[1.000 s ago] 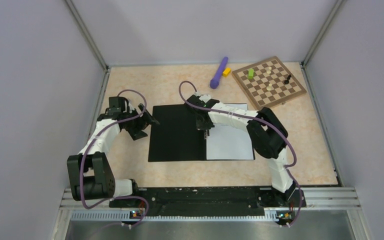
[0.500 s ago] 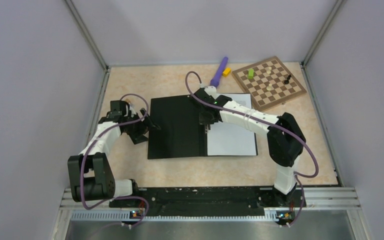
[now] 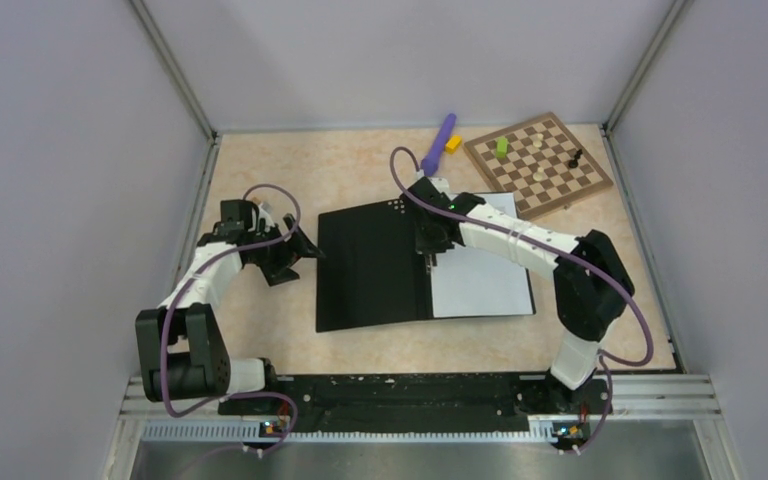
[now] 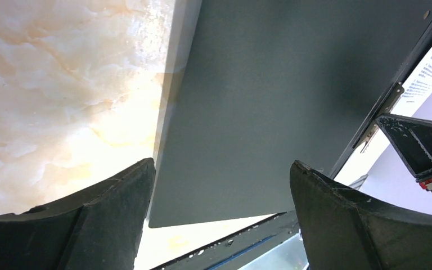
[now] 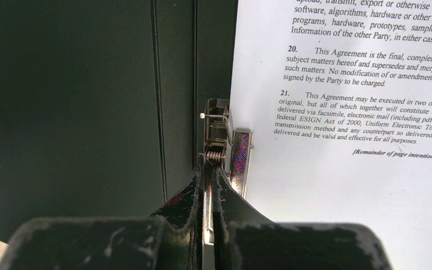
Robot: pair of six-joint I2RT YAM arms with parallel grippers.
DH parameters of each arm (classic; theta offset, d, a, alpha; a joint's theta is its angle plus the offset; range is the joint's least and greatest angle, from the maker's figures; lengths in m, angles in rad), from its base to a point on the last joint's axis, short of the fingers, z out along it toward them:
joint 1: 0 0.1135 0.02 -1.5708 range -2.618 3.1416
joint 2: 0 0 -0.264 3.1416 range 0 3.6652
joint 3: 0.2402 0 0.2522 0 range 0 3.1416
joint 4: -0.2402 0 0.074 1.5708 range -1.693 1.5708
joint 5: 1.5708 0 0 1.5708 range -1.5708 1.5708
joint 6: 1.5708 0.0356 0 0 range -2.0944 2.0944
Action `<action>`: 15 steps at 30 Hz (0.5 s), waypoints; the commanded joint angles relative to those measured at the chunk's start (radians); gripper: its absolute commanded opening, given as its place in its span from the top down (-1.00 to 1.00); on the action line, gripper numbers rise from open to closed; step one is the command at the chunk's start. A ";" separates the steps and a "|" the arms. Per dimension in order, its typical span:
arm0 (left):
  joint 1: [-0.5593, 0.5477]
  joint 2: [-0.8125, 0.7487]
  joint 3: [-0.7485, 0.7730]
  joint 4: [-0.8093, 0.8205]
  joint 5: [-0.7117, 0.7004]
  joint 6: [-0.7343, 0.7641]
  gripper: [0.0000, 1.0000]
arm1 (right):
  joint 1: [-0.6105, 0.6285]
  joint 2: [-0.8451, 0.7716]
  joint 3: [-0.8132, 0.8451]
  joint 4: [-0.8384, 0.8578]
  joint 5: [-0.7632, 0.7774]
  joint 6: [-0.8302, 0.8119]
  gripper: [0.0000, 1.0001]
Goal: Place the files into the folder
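Observation:
The folder [image 3: 375, 265] lies open in the middle of the table, black inner faces up, slightly skewed. The files [image 3: 480, 285], white printed sheets, lie on its right half. My right gripper [image 3: 430, 258] is at the spine, shut on the folder's metal clip lever [image 5: 216, 129]. In the right wrist view the gripper [image 5: 209, 175] pinches the lever, with the files [image 5: 343, 112] to its right and the black face [image 5: 79, 101] to its left. My left gripper [image 3: 308, 250] is open and empty just off the folder's left edge. In the left wrist view the gripper [image 4: 222, 191] frames the black face [image 4: 270, 101].
A brown chessboard [image 3: 538, 165] with a few pieces and a green block [image 3: 501, 148] lies at the back right. A purple tool [image 3: 438, 143] and a yellow block [image 3: 453, 143] lie at the back. Frame posts and walls stand on both sides.
My right gripper has moved right, holding the clip, and the open folder with the sheets has slid right with it and turned a little. The left gripper has barely moved.

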 commanded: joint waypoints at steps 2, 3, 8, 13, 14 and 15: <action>-0.001 0.040 0.014 0.079 0.094 -0.005 -0.88 | -0.033 -0.110 -0.011 0.063 -0.062 -0.023 1.00; -0.001 0.049 0.012 0.085 0.105 -0.010 -0.88 | -0.037 -0.116 -0.015 0.068 -0.071 -0.023 1.00; -0.002 0.057 0.009 0.096 0.147 -0.005 -0.88 | -0.051 -0.137 -0.024 0.075 -0.109 -0.030 1.00; -0.001 0.041 0.017 0.104 0.221 0.022 -0.88 | -0.070 -0.153 -0.041 0.100 -0.166 -0.031 1.00; -0.003 0.043 0.017 0.109 0.244 0.021 -0.88 | -0.074 -0.155 -0.044 0.105 -0.176 -0.030 1.00; -0.003 0.043 0.013 0.122 0.272 0.013 -0.87 | -0.078 -0.157 -0.044 0.110 -0.184 -0.030 1.00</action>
